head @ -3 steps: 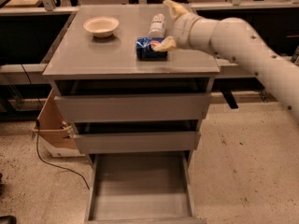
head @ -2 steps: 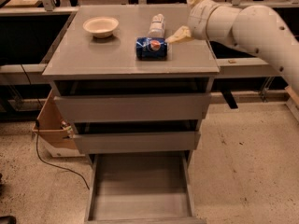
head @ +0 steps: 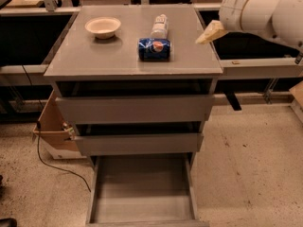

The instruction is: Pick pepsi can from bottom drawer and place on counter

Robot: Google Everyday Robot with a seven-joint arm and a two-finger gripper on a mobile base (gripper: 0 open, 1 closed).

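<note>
pepsi can (head: 155,49) laid sideways mid-counter (head: 94,60) | white bottle (head: 160,26) just behind it, bowl (head: 102,27) upper left | gripper (head: 211,32) parked upper right, clear of the can, claw wide open | bottom drawer (head: 142,207) left open

A: The counter (head: 118,56) was smooth grey, slightly glossy; the can (head: 154,49) was shiny blue metal. And the bowl (head: 102,27)?
B: Matt, pale. The bottle (head: 160,26) was white plastic, the drawer (head: 142,183) matt grey, the floor (head: 246,164) rough and speckled. The gripper (head: 211,32), matt beige, hung at the counter's right edge on a glossy white arm (head: 265,11).
</note>
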